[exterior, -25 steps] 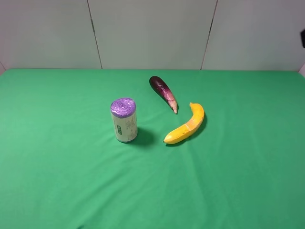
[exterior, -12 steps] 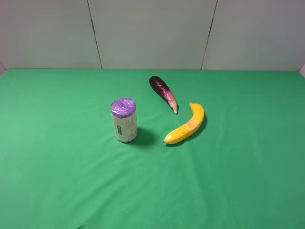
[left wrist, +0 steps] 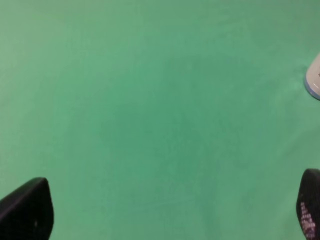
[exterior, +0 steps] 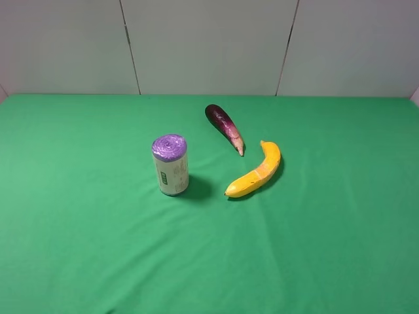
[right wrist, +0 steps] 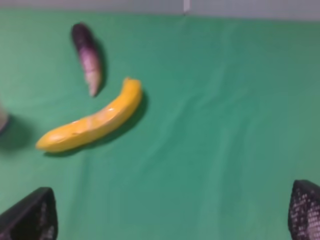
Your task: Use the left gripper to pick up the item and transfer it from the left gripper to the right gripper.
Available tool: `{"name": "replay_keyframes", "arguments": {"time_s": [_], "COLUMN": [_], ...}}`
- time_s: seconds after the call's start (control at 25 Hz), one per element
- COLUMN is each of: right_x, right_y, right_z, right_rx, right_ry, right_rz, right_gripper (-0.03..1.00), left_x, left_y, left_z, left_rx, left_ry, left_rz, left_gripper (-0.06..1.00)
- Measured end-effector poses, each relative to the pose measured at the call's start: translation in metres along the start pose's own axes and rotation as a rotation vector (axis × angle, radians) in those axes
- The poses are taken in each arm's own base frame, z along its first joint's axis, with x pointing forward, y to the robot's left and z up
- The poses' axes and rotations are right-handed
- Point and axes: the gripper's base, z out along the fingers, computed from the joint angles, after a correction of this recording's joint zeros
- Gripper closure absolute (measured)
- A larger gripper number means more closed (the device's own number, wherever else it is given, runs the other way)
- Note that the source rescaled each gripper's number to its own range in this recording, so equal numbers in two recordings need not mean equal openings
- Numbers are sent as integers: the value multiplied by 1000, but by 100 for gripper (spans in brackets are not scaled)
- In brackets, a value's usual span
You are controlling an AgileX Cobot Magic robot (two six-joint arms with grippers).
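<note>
The yellow banana [exterior: 256, 172] lies on the green cloth right of centre, its upper tip close to the eggplant's tip; it also shows in the right wrist view [right wrist: 92, 123]. Neither arm appears in the exterior view. In the left wrist view the left gripper [left wrist: 165, 212] is open over bare cloth, with one fingertip [left wrist: 27, 210] at each lower corner. In the right wrist view the right gripper [right wrist: 172, 212] is open and empty, well short of the banana, its fingertips [right wrist: 305, 210] at the lower corners.
A dark purple eggplant [exterior: 224, 127] lies behind the banana; it also shows in the right wrist view [right wrist: 87, 57]. An upright purple-topped roll [exterior: 171, 165] stands left of centre. A white-blue edge [left wrist: 314, 77] shows at the left wrist view's border. A grey wall closes the back.
A dark object at the upper right edge of the exterior view has gone from sight. The objects on the cloth have not moved.
</note>
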Motion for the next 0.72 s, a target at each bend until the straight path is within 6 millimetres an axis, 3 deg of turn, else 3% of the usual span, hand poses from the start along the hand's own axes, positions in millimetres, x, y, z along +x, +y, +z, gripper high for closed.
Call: {"name": "replay_keyframes", "arguments": {"time_s": [0.16,0.72], "right_x": [14,16], "right_y": [-1,-13], "right_z": [3,3], "right_rx": [79,221], "right_ry": [-16,-3], "right_rz": [10,20], "right_gripper": [-3,-3], "left_x": [0,0], "left_y": [0,0], "left_z": [0,0], "left_rx": [0,0], "left_ry": [0,0], "left_rz": [0,0], "left_gripper": [-2,-2]}}
